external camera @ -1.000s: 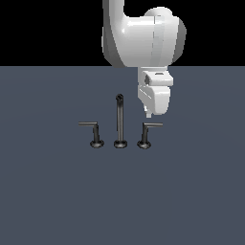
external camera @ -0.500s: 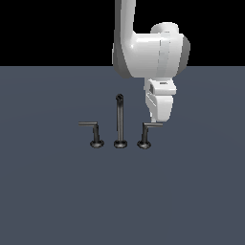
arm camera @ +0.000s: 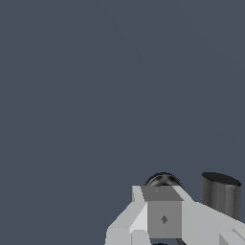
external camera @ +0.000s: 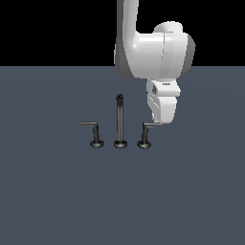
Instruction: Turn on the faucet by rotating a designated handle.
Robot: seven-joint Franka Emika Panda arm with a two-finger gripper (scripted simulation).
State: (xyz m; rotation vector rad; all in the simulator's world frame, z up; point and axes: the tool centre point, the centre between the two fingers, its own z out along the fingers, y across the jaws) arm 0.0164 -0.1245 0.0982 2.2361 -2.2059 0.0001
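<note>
- Claw [external camera: 161, 122] low at the outer end of the handle's arm, on the exterior view's right of the faucet; opening not to be told from either view, and no hold on anything to be seen.
- From the wrist view, only pale blocky claw parts [arm camera: 162, 217], with a dark rounded shape just behind them and a dark cylinder beside; what these two are, not sure.
- Handle [external camera: 145, 134] standing on the table [external camera: 57, 191], just right of the spout in the exterior view, close to it but apart.
- Long axis of its post nearly upright, a little slanted; short arm at the top lying about level and pointing toward the exterior view's right, its tip covered by the claw.
- Look of the handle: dark metal, thin, L-shaped, on a small round base.
- Faucet [external camera: 119, 122] as three separate dark pieces in one row: tall thin upright spout [external camera: 119, 119] with a curled tip in the middle, one lever at each side.
- Other handle [external camera: 94, 134] as a mirror copy, arm pointing toward the exterior view's left.
- White arm [external camera: 153, 52] coming down from above, behind the row.
</note>
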